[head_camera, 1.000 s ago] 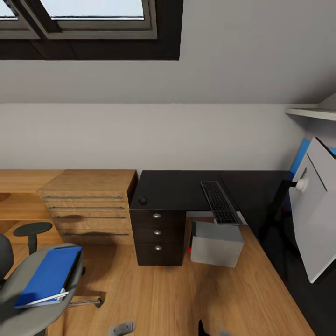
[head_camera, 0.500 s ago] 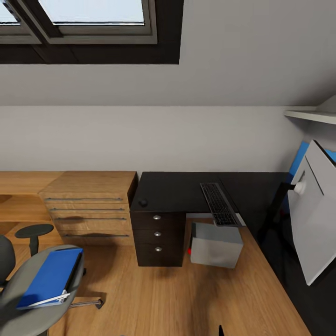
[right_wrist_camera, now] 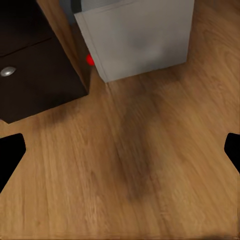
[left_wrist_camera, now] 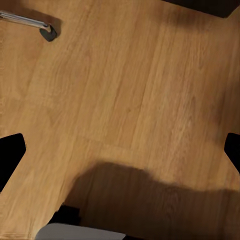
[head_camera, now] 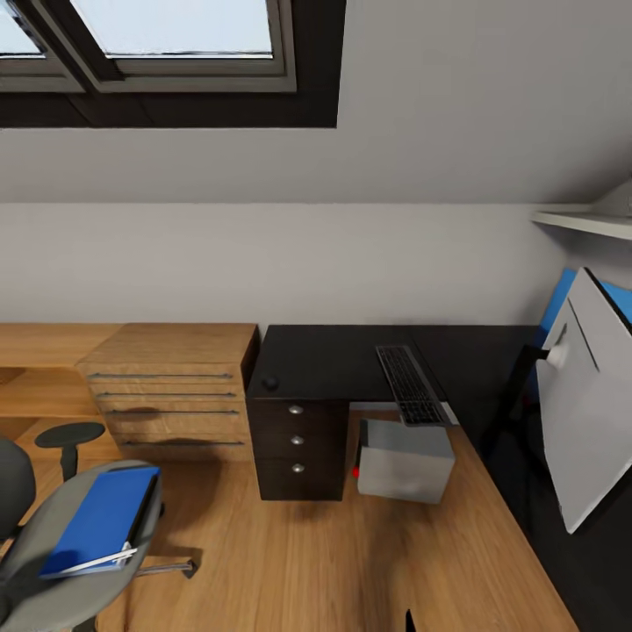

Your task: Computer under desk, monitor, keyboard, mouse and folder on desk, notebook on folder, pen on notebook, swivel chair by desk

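Head view, nearest: bright blue folder point(head_camera: 98, 521) lies on the grey swivel chair point(head_camera: 54, 562) seat. Beyond, light grey computer tower point(head_camera: 405, 461) stands under the glossy black desk point(head_camera: 325, 360), beside its dark three-drawer unit point(head_camera: 297, 439). Slim black-keyed keyboard point(head_camera: 411, 384) overhangs the desk edge; small black mouse point(head_camera: 270, 383) sits apart. Both grippers' fingertips point(left_wrist_camera: 11, 156) point(right_wrist_camera: 10, 152) are spread wide, released, over oak floor.

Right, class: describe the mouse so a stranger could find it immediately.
Start at the black desk against the grey wall. Above its three-drawer unit, near the desktop's left front corner, sits the mouse: a small rounded black lump, far smaller than the long keyboard further right.
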